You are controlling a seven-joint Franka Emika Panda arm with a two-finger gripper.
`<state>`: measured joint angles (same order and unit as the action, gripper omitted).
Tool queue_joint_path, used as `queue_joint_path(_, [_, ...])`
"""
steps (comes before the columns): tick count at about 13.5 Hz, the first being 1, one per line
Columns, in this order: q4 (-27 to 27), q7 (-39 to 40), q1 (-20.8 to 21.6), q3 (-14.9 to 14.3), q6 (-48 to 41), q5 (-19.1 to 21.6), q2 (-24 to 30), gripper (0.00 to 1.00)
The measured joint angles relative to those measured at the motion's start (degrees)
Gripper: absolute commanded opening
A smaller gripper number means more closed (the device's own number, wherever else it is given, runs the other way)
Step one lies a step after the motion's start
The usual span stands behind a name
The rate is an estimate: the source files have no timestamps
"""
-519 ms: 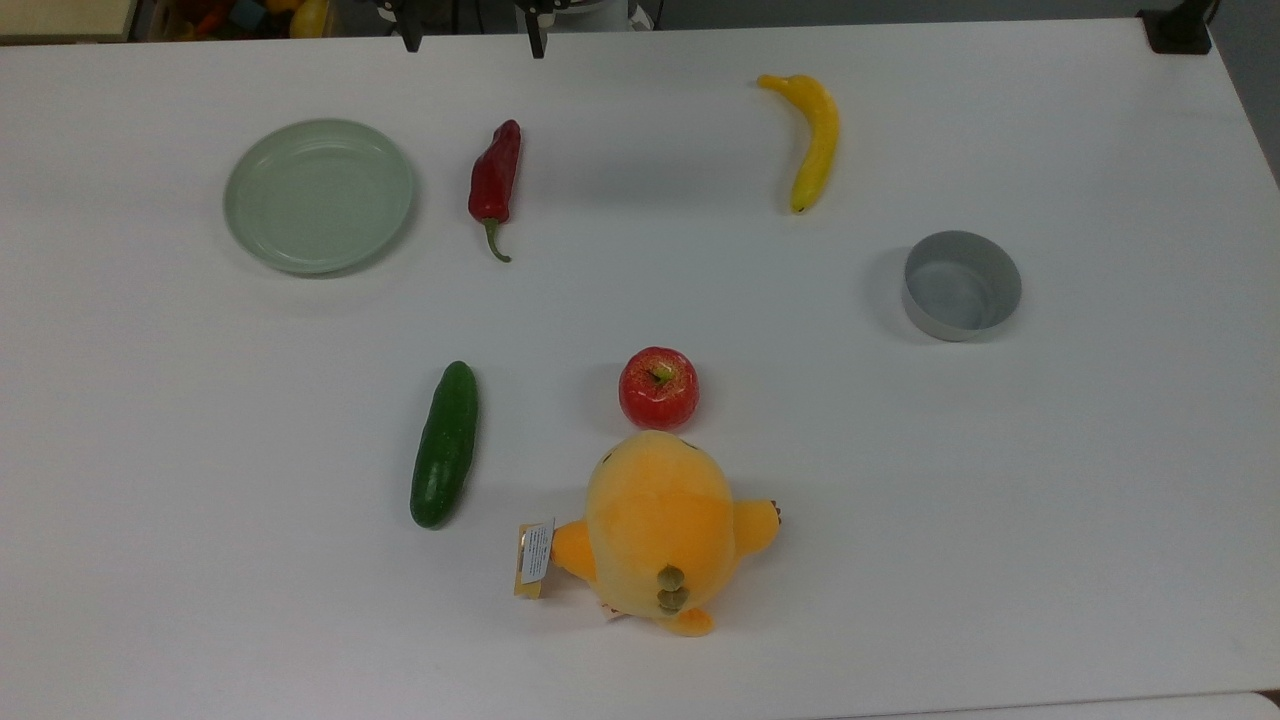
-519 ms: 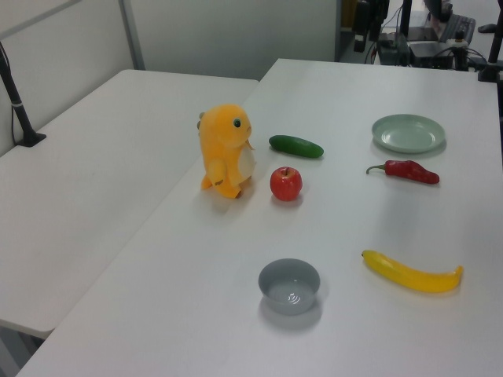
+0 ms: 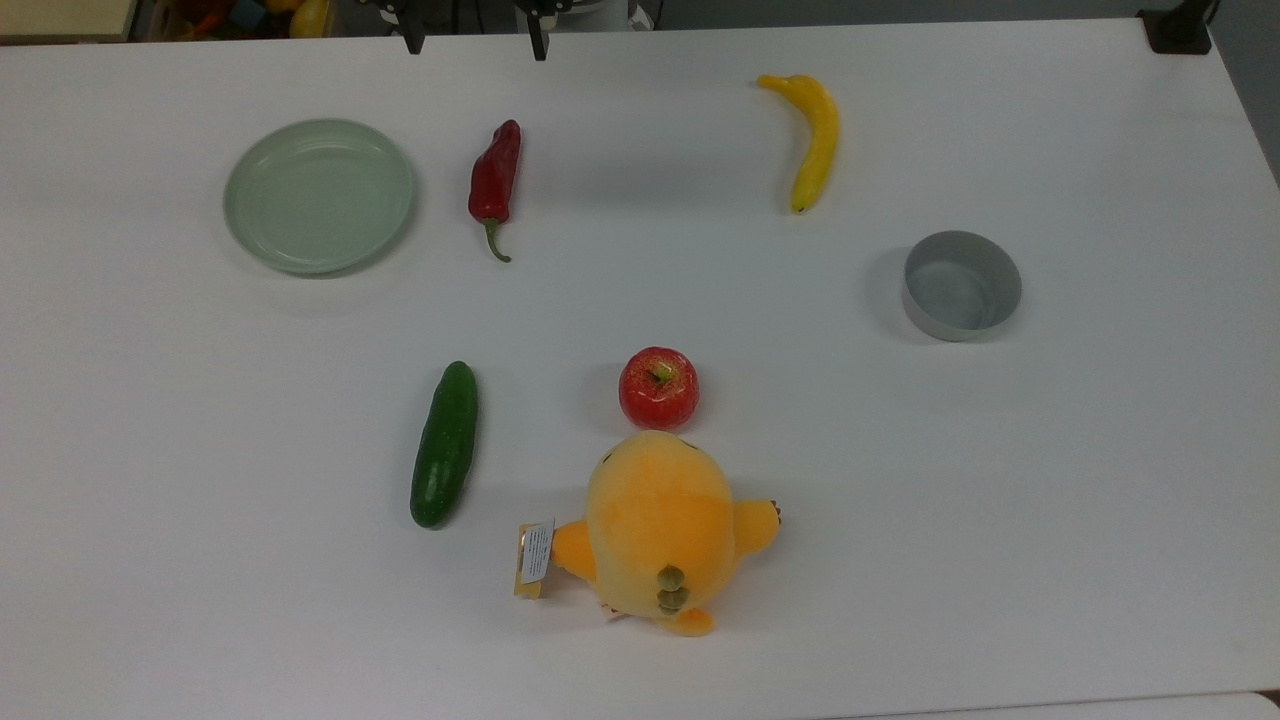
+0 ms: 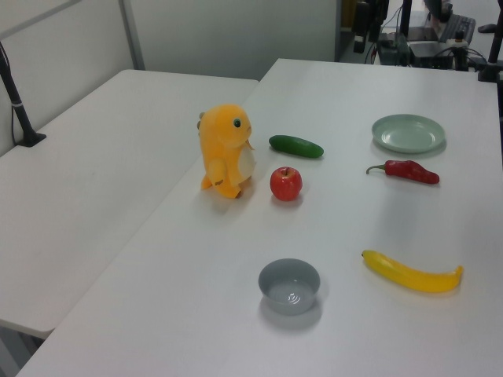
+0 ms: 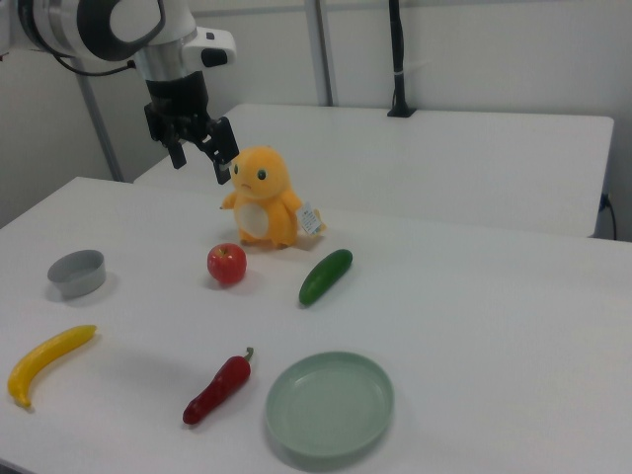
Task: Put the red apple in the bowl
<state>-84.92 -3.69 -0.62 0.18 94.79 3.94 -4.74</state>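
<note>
1. One of each thing lies on the white table (image 3: 1100, 500): one glossy round red apple (image 3: 658, 388), one small straight-walled grey bowl (image 3: 961, 284), one flat pale-green plate (image 3: 319, 195), one long dark-red chili pepper (image 3: 495, 180), one curved yellow banana (image 3: 814, 135), one dark-green cucumber (image 3: 445, 443) and one orange plush toy (image 3: 658, 525) with a paper tag.
2. The red apple is shiny, with yellowish streaks and a green-yellow stem dimple facing up; it sits upright on the table, just beside the plush toy, perhaps touching it, and well apart from the bowl.
3. In the right view the black two-finger claw (image 5: 201, 154) hangs in the air with its fingers spread apart and nothing between them. The apple lies below it and slightly to the right view's right; the bowl is low and towards the right view's left.
4. Compared with the earlier frames, nothing on the table has shifted.
</note>
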Motion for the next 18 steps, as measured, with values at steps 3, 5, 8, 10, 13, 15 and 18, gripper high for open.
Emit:
queue_joint_path(3, [0.0, -4.1, 0.0, 0.0, 0.0, 0.6, 0.0, 1.00])
queue_joint_path(5, [0.0, -4.9, 0.1, 0.0, 0.0, 0.7, -0.1, 1.00])
queue_joint_path(8, [0.0, -5.2, 0.3, 0.4, 0.0, 0.7, -0.4, 1.00])
queue_joint_path(10, [0.0, -5.4, 0.5, 0.7, 0.0, 0.7, -0.7, 1.00])
queue_joint_path(13, [-0.2, -5.4, 0.8, 0.8, 0.0, 1.1, -2.3, 1.00])
queue_joint_path(15, [-0.2, -5.3, 1.1, 1.1, 0.0, 1.8, -4.0, 1.00])
queue_joint_path(18, [-0.2, -5.3, 2.9, 1.4, 0.3, 1.9, -7.0, 1.00])
